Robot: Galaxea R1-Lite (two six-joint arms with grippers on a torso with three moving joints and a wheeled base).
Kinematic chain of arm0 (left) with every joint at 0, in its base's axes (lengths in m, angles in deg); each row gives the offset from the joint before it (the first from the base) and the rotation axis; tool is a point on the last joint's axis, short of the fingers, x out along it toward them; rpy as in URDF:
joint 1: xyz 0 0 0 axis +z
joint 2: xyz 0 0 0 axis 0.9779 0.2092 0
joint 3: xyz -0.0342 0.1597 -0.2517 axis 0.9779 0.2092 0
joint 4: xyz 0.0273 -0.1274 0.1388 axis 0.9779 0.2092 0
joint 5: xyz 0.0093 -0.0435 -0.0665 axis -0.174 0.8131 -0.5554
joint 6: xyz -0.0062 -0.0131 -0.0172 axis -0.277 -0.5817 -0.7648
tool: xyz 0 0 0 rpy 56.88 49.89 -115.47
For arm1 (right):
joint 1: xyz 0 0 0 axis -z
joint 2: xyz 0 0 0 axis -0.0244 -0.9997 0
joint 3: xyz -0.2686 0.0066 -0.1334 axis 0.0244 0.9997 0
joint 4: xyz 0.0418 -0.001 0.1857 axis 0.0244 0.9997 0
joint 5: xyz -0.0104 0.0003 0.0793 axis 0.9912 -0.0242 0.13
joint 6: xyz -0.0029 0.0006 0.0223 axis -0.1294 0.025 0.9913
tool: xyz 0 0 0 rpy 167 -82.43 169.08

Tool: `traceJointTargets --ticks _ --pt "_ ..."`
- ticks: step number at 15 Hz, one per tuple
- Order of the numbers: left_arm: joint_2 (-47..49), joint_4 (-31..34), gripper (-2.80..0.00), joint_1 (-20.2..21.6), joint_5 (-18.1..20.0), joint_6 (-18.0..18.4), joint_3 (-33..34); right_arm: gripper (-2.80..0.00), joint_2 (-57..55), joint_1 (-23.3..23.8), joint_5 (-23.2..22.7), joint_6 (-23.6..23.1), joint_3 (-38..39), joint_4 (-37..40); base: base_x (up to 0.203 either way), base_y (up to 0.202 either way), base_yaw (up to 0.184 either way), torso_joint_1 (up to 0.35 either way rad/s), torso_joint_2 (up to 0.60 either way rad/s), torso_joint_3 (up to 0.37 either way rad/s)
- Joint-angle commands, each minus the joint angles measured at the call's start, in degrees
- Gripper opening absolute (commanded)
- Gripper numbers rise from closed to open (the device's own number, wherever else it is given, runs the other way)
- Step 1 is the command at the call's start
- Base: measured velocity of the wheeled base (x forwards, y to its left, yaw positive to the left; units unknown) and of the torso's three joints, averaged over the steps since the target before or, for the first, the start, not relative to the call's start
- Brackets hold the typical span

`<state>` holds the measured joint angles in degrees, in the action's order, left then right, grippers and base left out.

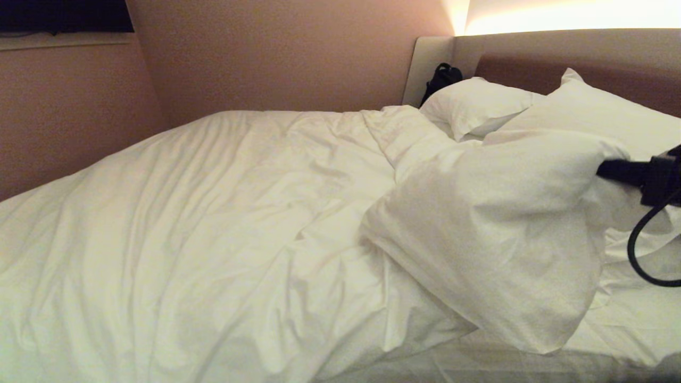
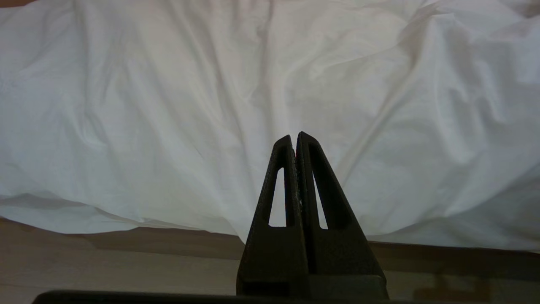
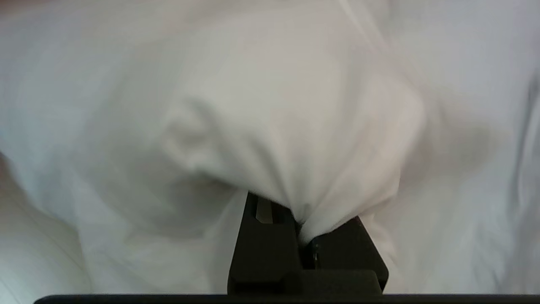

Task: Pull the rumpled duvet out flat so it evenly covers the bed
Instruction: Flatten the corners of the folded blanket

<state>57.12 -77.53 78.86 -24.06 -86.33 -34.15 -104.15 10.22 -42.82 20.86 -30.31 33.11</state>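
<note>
Right pincer (image 3: 301,236): clamped on a duvet (image 1: 223,223) corner, lifted beside the pillows (image 1: 479,109).
Left pincer (image 2: 295,141): closed, empty, facing the duvet's hanging edge.
Bed (image 1: 585,48): bare sheet (image 1: 628,324) below the lifted corner.

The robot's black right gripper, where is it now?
The black right gripper is at the head view's right edge, near the white pillows, clamped on a lifted corner of the puffy white duvet.

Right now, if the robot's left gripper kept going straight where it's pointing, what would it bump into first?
Probably the duvet. The left gripper, shut and empty, points at its creased white side hanging over the bed's edge. Nothing else shows between them, though the gap is hard to judge.
</note>
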Motion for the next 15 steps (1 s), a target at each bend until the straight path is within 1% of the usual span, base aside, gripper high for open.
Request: traceJointTargets --ticks 1,3,5,7,10,12,13,14,15 --pt "0.0 0.0 -2.8 0.0 0.0 0.0 0.0 -2.8 4.0 -1.0 -0.1 14.5 -5.6 17.6 0.0 0.0 0.0 0.0 0.0 0.0" --pt "0.0 0.0 -2.8 0.0 0.0 0.0 0.0 -2.8 4.4 -1.5 -0.1 16.5 -11.2 21.1 0.0 0.0 0.0 0.0 0.0 0.0" --pt "0.1 0.0 -2.8 0.0 0.0 0.0 0.0 -2.8 4.4 -1.6 0.1 17.4 -14.1 23.7 0.0 0.0 0.0 0.0 0.0 0.0" --pt "0.0 0.0 -2.8 0.0 0.0 0.0 0.0 -2.8 5.8 -1.5 0.2 17.4 -13.8 25.1 0.0 0.0 0.0 0.0 0.0 0.0" --pt "0.0 0.0 -2.8 0.0 0.0 0.0 0.0 -2.8 10.7 -1.5 0.1 17.5 -13.4 28.8 0.0 0.0 0.0 0.0 0.0 0.0" --pt "0.0 0.0 -2.8 0.0 0.0 0.1 0.0 -2.8 14.7 -1.5 0.4 19.1 -13.6 32.3 0.0 0.0 0.0 0.0 0.0 0.0" --pt "0.0 0.0 -2.8 0.0 0.0 0.0 0.0 -2.8 16.4 -1.5 0.9 20.9 -13.6 33.6 0.0 0.0 0.0 0.0 0.0 0.0" --pt "0.0 0.0 -2.8 0.0 0.0 0.0 0.0 -2.8 18.1 -1.4 2.7 22.5 -13.6 34.9 0.0 0.0 0.0 0.0 0.0 0.0" --pt "0.0 0.0 -2.8 -0.1 0.0 0.0 0.0 -2.8 19.3 -1.4 6.2 23.3 -13.5 36.5 0.0 0.0 0.0 0.0 0.0 0.0"
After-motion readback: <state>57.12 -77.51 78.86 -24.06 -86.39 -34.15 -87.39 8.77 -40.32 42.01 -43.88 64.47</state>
